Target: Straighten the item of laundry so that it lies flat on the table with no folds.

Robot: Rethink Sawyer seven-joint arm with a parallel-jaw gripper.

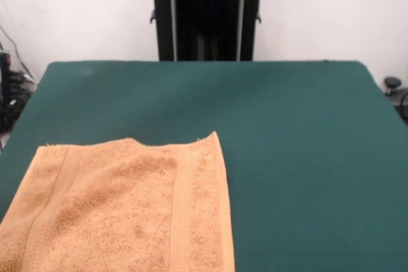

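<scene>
The orange towel (121, 211) lies spread on the green worktop (287, 157), its far edge slightly dipped; the pincer is out of sight.

Black pedestal (205, 20), red-topped base
</scene>
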